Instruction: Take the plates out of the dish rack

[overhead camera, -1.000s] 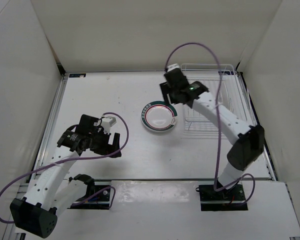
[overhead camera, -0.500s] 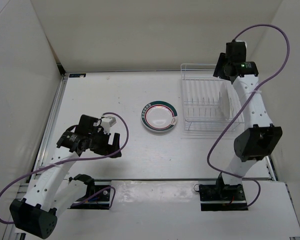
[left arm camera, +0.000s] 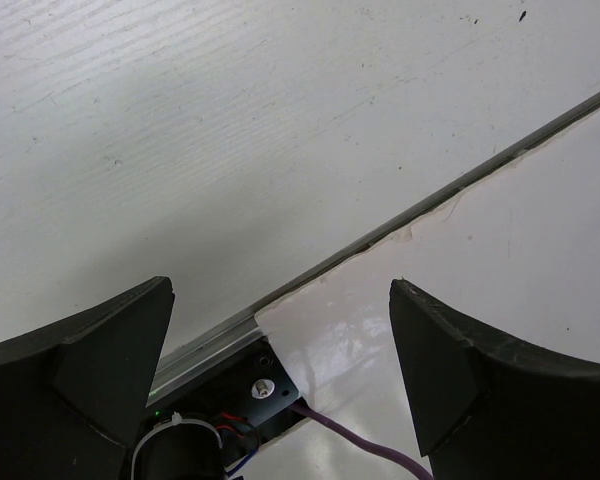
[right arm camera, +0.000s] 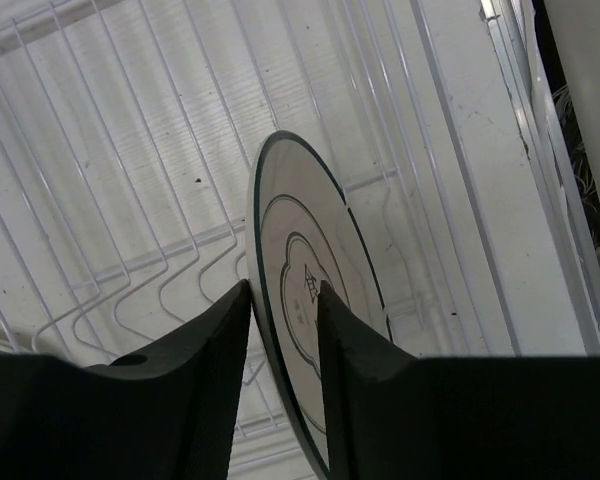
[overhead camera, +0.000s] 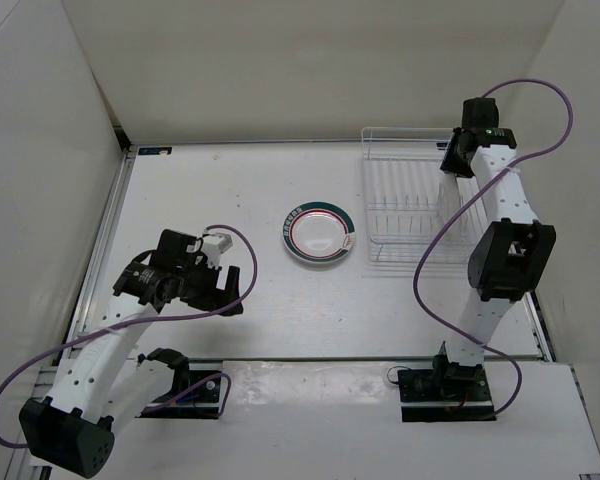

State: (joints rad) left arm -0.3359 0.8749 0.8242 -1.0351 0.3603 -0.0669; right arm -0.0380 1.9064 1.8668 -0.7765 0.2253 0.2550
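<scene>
Straddles the top rim of a standing plate (right arm camera: 298, 225) with the right gripper (right arm camera: 283, 290), set narrow, one finger to each face. Cannot tell whether the pads actually press the plate or merely flank it. Finds that plate upright and nearly edge-on directly between the fingertips, white with a dark green rim band and a thin green figure on the face toward the right-hand finger. Sits high over the dish rack (overhead camera: 400, 215), with white wires all around and below the gripper and the tines just past the fingertips. Holds the left gripper (left arm camera: 280, 290) spread wide, with nothing between the fingers and only bare table (left arm camera: 230, 120) and a seam strip (left arm camera: 380, 235) beneath. Has a flat plate (overhead camera: 319, 234), green-rimmed with a red inner ring, lying face up on the table well apart from both grippers: to the left of the right one, just beside the rack, and ahead and to the right of the left one.
</scene>
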